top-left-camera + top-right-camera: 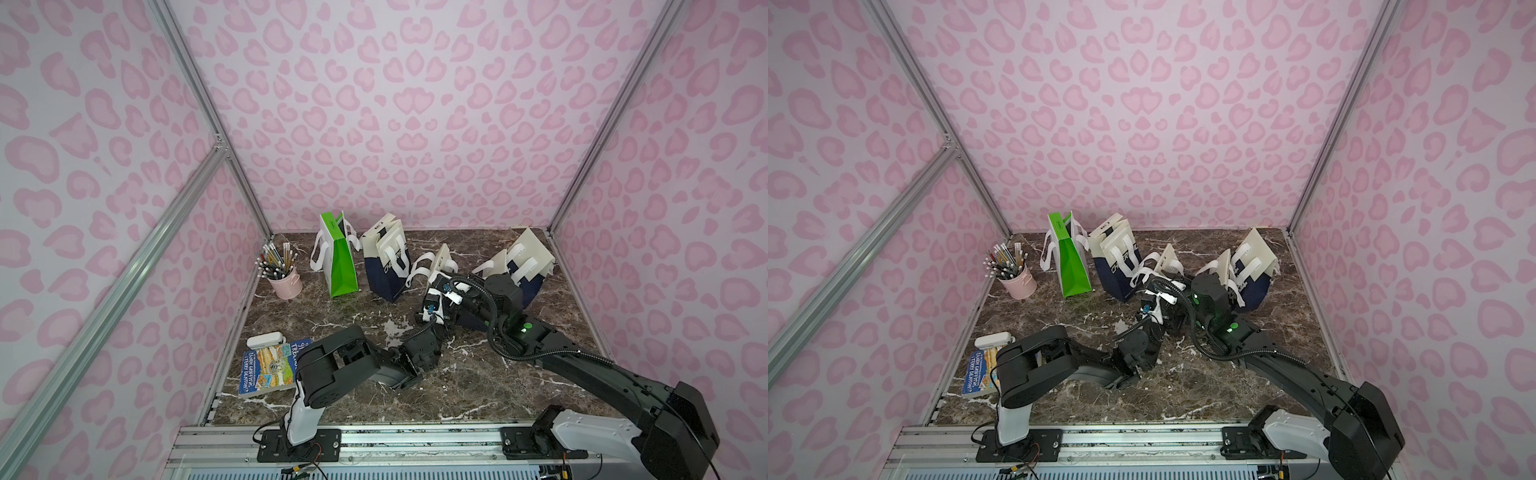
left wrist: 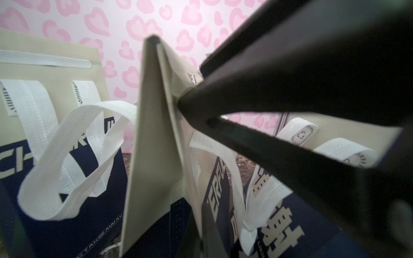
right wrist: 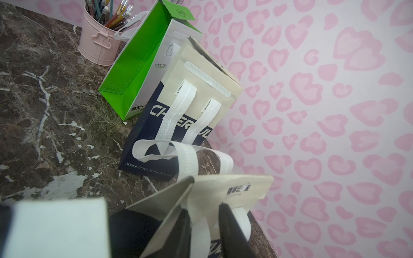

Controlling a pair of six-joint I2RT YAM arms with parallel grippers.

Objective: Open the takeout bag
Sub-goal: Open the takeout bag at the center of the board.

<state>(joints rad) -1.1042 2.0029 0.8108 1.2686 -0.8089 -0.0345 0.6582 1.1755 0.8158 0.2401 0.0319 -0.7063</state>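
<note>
At 12 o'clock on the surface, the bag stands closed; left pincer clamps one wall, right pincer sits narrow astride the other, seemingly unclamped. Best grip firmly, then part toward 9 and 3 o'clock

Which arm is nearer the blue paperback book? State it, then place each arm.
Left. The left arm rises right beside the blue paperback book, overlapping its edge in both top views. The right arm reaches along the opposite side of the marble table, well clear.

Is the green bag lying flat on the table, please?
No, the green bag stands upright on the marble table, beside the pencil cup.
</note>
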